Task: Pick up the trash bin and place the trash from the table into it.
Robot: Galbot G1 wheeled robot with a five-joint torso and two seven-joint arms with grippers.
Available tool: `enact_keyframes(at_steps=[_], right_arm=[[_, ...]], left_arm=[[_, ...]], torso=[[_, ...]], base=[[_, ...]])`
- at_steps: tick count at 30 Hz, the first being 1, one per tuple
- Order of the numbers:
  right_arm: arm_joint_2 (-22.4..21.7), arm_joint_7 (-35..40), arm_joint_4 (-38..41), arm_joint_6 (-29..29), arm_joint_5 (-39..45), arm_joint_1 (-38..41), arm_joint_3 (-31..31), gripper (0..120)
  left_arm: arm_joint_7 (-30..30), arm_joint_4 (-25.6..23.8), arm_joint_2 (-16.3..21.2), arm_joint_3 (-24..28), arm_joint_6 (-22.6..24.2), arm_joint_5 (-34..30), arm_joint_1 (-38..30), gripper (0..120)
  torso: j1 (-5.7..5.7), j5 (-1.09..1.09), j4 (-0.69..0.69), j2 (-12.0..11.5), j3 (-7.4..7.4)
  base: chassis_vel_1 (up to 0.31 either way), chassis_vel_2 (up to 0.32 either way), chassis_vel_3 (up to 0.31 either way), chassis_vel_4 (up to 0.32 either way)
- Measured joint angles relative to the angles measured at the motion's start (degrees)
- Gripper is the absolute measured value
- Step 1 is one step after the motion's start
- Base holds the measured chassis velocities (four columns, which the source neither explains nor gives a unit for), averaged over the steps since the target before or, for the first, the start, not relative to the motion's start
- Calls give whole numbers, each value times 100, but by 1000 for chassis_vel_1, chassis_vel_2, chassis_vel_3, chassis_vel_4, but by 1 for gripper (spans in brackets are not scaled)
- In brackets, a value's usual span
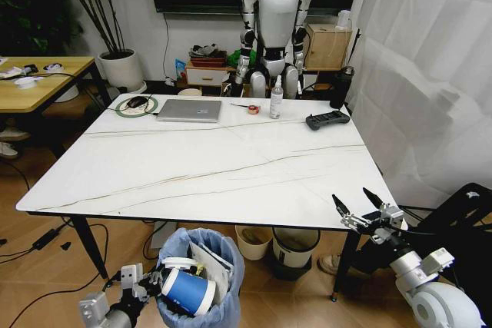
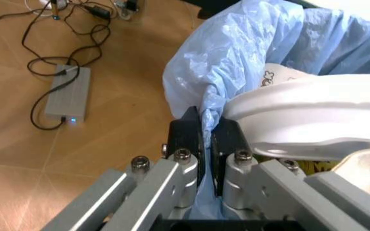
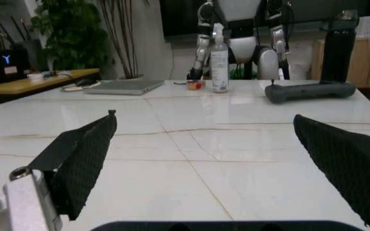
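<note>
1. Trash bin (image 1: 201,282) on the floor just below the table's (image 1: 215,167) near edge, lined with a crinkled light-blue bag (image 2: 236,57).
2. Left gripper (image 2: 206,139) at the bin's rim, fingers (image 2: 188,134) pinched nearly together on a fold of the bag.
3. Inside the bin: blue-white paper cup (image 1: 184,289) on its side, white litter behind it.
4. Right gripper (image 1: 360,207) hovering at the table's near right corner, fingers (image 3: 85,159) spread wide, holding nothing.
5. Laptop (image 1: 189,110), spray bottle (image 1: 276,97) and black controller (image 1: 327,120) along the table's far side.
</note>
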Motion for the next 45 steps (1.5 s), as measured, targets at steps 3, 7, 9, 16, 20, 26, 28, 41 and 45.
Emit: enact_keyframes(at_steps=[3, 7, 9, 16, 20, 26, 28, 41, 45], right_arm=[[-2, 0, -1, 0, 1, 13, -23, 100], [-7, 0, -2, -1, 4, 27, -43, 100], [-8, 1, -2, -2, 6, 33, -49, 100], [-12, 5, -3, -5, 11, 46, -67, 100], [-13, 7, -2, -7, 14, 51, -74, 100], [-15, 9, -2, -9, 15, 54, -80, 100], [-16, 10, -3, -9, 16, 56, -83, 100], [-18, 15, -3, -14, 22, 61, -88, 100], [-18, 16, -3, -15, 23, 62, -90, 100]], left_arm=[[49, 118, 129, 13, -125, -26, -51, 0], [136, 244, 289, 7, -253, -77, -73, 0], [177, 315, 367, 3, -324, -123, -77, 0], [283, 523, 555, 15, -570, -234, -122, 0], [339, 628, 601, 26, -670, -258, -179, 0], [426, 755, 456, 64, -684, -237, -326, 0], [456, 783, 356, 76, -672, -223, -365, 0], [562, 1030, -55, 103, -580, 31, -498, 0], [609, 1124, -174, 110, -576, 125, -513, 0]], torso=[[0, 2, -1, 0, 0], [0, 2, -1, 0, 0], [0, 2, -1, 0, 0], [0, 1, -1, 0, 0], [0, 2, -1, 0, 0], [-28, 0, -2, -66, -35], [-71, 2, -1, -160, -84], [-283, 2, -2, -621, -334], [-354, 2, -2, -767, -410]], base=[[0, 0, 0, 0], [0, 0, 0, 0], [0, 0, 0, 0], [0, 0, 0, 0], [0, 0, 0, 0], [0, 0, 0, 0], [0, 0, 0, 0], [0, 0, 0, 0], [0, 0, 0, 0]])
